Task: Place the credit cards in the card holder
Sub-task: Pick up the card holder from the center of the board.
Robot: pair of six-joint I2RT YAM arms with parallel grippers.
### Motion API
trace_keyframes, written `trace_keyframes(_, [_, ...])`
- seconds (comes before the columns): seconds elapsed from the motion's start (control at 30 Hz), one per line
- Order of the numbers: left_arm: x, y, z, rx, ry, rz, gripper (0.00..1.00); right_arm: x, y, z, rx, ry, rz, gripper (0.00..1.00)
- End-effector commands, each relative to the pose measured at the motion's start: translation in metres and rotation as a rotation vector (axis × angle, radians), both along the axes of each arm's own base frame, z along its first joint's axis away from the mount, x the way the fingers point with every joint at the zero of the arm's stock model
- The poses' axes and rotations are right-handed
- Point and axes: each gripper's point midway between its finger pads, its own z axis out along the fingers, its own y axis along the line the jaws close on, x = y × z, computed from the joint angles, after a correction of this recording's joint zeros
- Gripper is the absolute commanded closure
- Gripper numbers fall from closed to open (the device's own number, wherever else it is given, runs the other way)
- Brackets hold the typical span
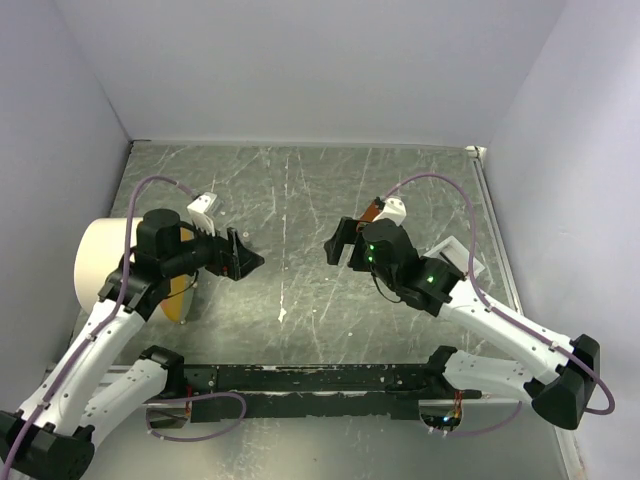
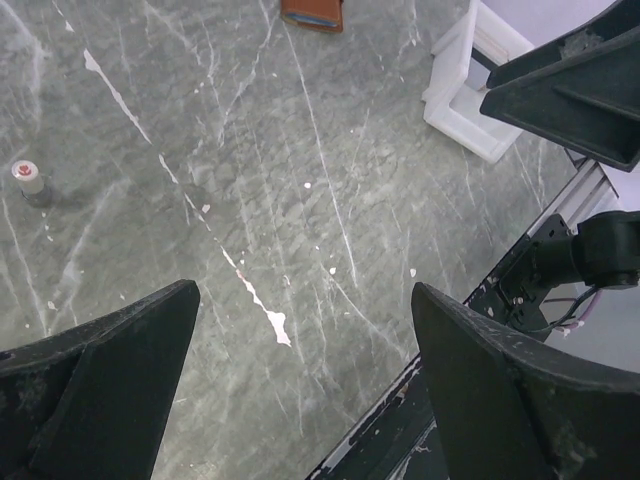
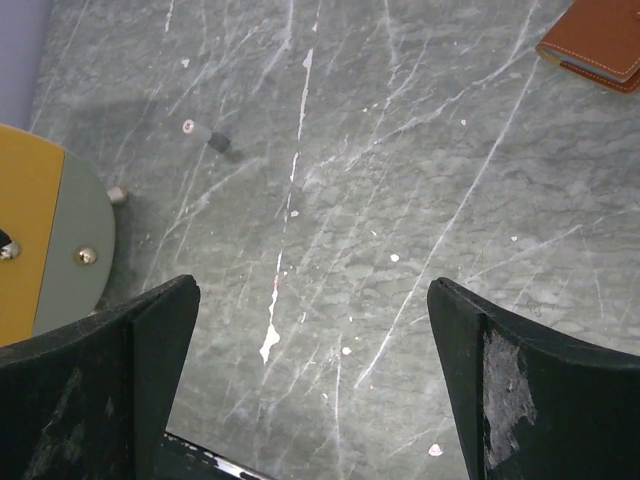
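Matte black fingers of the left gripper (image 2: 305, 300) stand spread wide, empty, over the scratched grey marbled table (image 2: 250, 180). Rightward, the smooth brown stitched-leather card holder (image 3: 595, 40) lies flat beyond the right gripper (image 3: 310, 290), likewise spread and empty; a white rectangular tray (image 2: 458, 98) sits farthest right, its inside partly hidden by that arm.

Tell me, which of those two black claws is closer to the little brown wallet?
The right gripper, on the right in the overhead view. The brown wallet lies close beside it, whereas the left gripper is clearly farther away.
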Motion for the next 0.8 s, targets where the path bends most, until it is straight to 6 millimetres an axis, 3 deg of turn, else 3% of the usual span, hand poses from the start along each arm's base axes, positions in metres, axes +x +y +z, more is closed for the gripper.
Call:
trace_keyframes(0.0, [0.008, 0.004, 0.015, -0.015, -0.076, 0.032, 0.0, 0.006, -0.005, 0.016, 0.019, -0.054, -0.026, 0.0])
trace_keyframes(0.4, [0.004, -0.006, -0.004, -0.019, -0.016, -0.035, 0.02, 0.039, -0.011, 0.007, -0.114, -0.078, -0.155, 0.0])
trace_keyframes(0.57, [0.004, -0.006, -0.011, -0.004, -0.004, -0.047, 0.04, 0.075, -0.031, -0.004, -0.234, -0.068, -0.257, 0.02])
trace_keyframes(0.63, [0.004, -0.006, -0.013, 0.0, 0.004, -0.05, 0.05, 0.094, -0.041, -0.014, -0.249, -0.05, -0.267, 0.07])
trace_keyframes(0.77, [0.002, -0.008, -0.014, -0.003, 0.014, -0.069, 0.06, 0.128, -0.069, -0.048, -0.263, 0.025, -0.314, 0.29])
